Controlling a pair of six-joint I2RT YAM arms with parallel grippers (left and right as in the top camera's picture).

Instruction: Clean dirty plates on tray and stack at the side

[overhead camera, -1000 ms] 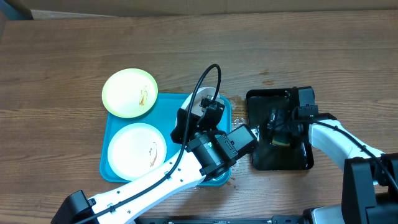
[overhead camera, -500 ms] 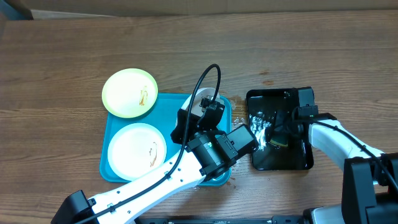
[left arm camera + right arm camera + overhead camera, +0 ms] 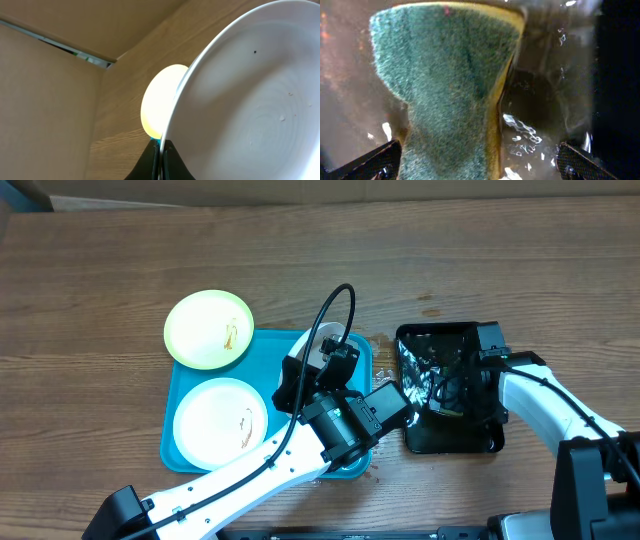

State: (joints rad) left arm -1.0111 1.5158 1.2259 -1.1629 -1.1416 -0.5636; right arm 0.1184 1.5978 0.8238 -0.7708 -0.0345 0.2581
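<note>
The turquoise tray (image 3: 272, 350) lies left of centre. One white plate (image 3: 220, 420) rests flat in it. The pale yellow-green plate (image 3: 208, 330) lies at the tray's far left corner, overlapping the rim; it also shows in the left wrist view (image 3: 160, 107). My left gripper (image 3: 328, 358) (image 3: 161, 155) is shut on the rim of the second white plate (image 3: 323, 338) (image 3: 250, 100) and holds it on edge over the tray's right part. My right gripper (image 3: 455, 385) (image 3: 477, 162) is open down in the black tray, with a green-and-yellow sponge (image 3: 445, 85) (image 3: 447, 407) between its fingers, against the left one.
The smaller black tray (image 3: 450, 442) stands right of the turquoise tray and holds rippling water (image 3: 535, 135). Brown wet spots (image 3: 430, 308) mark the wooden table near it. A cardboard wall runs along the far edge (image 3: 300, 190).
The right gripper has shifted slightly in the black tray, and the water there now ripples and glints. The left arm and its plate have not moved.
</note>
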